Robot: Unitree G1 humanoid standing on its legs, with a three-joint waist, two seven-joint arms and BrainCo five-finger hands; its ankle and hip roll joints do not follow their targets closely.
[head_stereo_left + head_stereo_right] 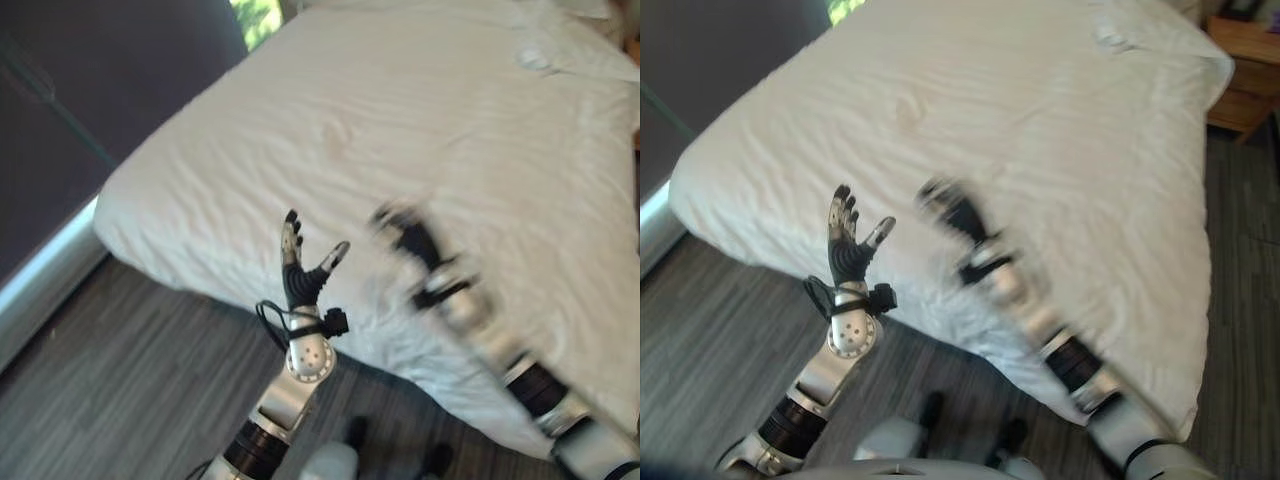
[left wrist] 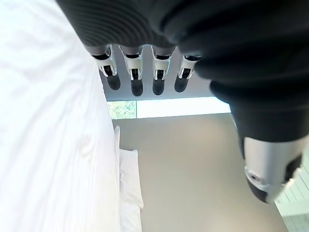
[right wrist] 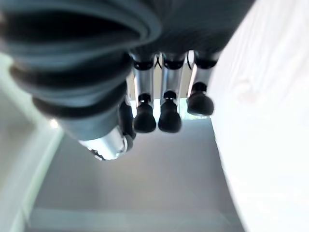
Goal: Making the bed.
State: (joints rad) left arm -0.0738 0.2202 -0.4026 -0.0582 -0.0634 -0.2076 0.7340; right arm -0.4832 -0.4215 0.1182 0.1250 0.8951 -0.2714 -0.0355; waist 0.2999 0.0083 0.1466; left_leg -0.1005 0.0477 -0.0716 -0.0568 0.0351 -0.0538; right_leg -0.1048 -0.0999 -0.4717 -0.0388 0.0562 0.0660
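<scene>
You are looking at a bedroom. A wide bed (image 1: 430, 150) under a white duvet (image 1: 1040, 140) takes up most of the head views, with a pillow (image 2: 129, 179) at its head, a wooden nightstand (image 1: 1245, 70) beside it, grey wood-plank floor (image 1: 130, 380) and a window (image 2: 169, 107).

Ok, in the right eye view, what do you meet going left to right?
Dark wall → left hand, fingers straight, held up by the bed's near edge → right hand, blurred, over the white duvet → wooden nightstand at the far right.
</scene>
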